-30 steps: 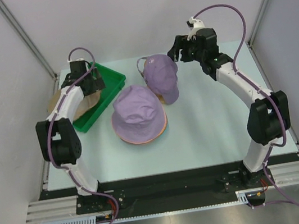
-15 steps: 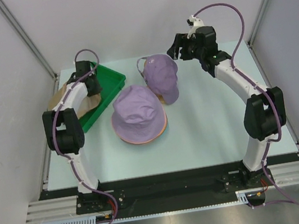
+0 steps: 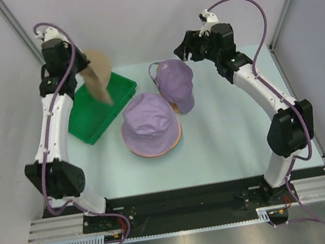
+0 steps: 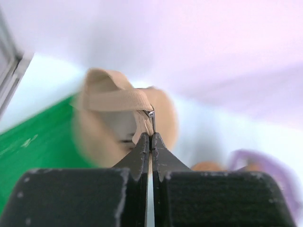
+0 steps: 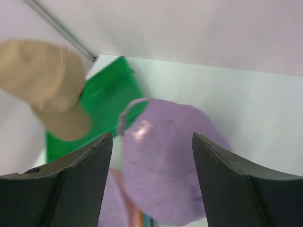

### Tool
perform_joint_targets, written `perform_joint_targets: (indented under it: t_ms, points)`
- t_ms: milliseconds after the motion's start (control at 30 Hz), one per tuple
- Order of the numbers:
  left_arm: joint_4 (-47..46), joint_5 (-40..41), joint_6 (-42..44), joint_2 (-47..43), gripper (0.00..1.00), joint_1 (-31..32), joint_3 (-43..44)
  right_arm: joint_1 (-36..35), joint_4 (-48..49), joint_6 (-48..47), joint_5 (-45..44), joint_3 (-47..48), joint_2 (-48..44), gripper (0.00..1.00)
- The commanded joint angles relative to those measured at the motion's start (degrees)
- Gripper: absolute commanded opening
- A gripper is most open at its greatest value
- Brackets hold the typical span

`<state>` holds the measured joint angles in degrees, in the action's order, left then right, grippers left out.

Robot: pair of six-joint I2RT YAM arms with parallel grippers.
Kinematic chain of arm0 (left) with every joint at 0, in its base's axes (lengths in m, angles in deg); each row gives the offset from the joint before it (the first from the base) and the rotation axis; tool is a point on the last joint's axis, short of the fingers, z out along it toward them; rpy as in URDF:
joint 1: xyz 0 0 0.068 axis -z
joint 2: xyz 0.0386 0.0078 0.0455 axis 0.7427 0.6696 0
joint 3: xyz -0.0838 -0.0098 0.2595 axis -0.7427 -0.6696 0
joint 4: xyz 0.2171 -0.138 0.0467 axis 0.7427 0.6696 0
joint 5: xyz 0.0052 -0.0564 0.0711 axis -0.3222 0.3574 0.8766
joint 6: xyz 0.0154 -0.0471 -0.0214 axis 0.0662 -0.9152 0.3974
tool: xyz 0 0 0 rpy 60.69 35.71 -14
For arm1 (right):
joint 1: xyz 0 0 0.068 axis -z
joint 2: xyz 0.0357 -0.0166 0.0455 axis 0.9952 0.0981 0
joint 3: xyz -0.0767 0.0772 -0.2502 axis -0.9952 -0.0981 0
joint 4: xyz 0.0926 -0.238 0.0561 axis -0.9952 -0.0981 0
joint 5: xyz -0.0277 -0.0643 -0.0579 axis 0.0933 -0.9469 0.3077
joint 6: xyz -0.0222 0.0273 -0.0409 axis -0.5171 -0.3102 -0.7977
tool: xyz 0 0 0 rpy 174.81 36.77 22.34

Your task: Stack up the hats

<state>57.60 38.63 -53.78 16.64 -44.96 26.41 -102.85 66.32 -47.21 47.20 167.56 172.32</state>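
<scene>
A tan baseball cap [image 3: 99,76] hangs in the air above the green tray [image 3: 91,118], with my left gripper [image 3: 82,68] shut on its back strap. In the left wrist view the jaws [image 4: 151,136] are pinched on that strap, and the tan cap [image 4: 106,123] dangles blurred beyond them. A lavender bucket hat [image 3: 149,123] tops a stack whose orange brim [image 3: 155,153] shows at its near edge. Behind it lies a lavender cap [image 3: 175,84]. My right gripper [image 3: 184,49] hovers open above that lavender cap [image 5: 165,175], its fingers [image 5: 90,161] wide apart with nothing between them.
The green tray [image 5: 110,94] sits at the table's back left. White enclosure walls and metal frame posts [image 3: 21,33] stand close behind and beside both arms. Pale table surface [image 3: 238,128] stretches to the right of the hats.
My left gripper shut on the tan cap in the tray and rose with it, almost straight up. The right gripper drifted slightly left and stayed open.
</scene>
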Motion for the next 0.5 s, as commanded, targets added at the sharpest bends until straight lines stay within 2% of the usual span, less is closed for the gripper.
perform_joint_targets:
  t_ms: [0,233,267,333,400,467]
  points:
    - [-6.9,-5.4,-8.4,-7.4,0.0,-0.3,3.7,-4.0,4.2,3.3,1.5,0.5,-7.5,0.73]
    - [-13.7,-12.8,-22.1,-11.2,0.0,1.3,4.2,-13.1,12.3,10.4,0.6,-9.1,-13.4,0.73]
    - [-14.7,-12.8,-22.5,-11.8,0.0,1.9,4.4,-14.1,14.0,12.9,0.1,-11.2,-14.3,0.73]
    - [-15.0,-12.3,-23.0,-12.0,0.0,4.4,5.5,-18.2,16.9,11.9,-3.2,-15.5,-16.8,0.73]
    - [-14.0,-11.9,-22.9,-11.8,0.0,7.1,7.3,-22.7,15.0,7.4,-6.1,-16.4,-18.3,0.73]
    - [-13.3,-12.0,-22.5,-11.7,0.0,8.7,9.8,-24.3,13.6,7.5,-7.8,-16.8,-18.9,0.73]
